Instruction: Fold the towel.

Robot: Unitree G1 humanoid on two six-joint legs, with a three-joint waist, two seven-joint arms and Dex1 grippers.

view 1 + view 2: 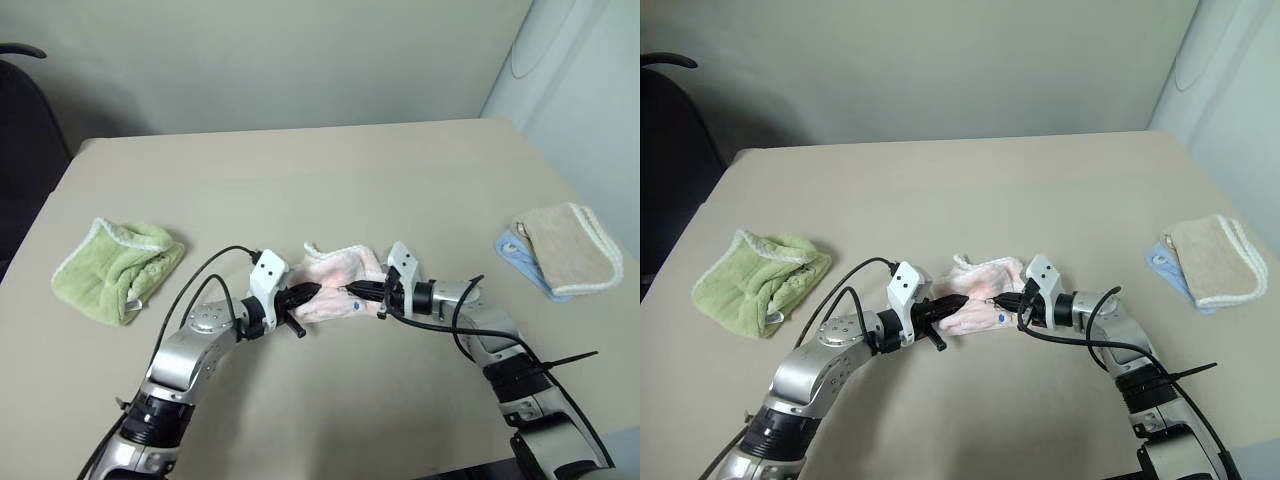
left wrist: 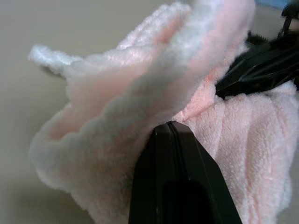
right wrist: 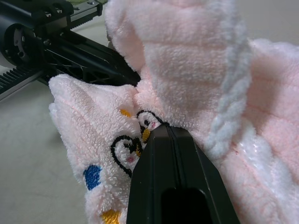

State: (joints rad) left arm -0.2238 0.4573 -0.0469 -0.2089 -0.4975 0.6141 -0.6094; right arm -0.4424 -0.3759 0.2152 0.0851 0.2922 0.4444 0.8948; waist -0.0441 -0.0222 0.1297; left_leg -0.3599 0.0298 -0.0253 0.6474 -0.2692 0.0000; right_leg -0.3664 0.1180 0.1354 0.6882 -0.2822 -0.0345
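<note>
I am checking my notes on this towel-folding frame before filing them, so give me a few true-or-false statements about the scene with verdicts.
1. Both grippers are shut on the pink towel. True: the left gripper and the right gripper each pinch it.
2. The pink towel lies flat and spread out. False: it is bunched up between the grippers.
3. A green cloth lies on the table to the robot's left. True.
4. The beige towel lies directly on the table. False: it rests on a blue cloth.
</note>
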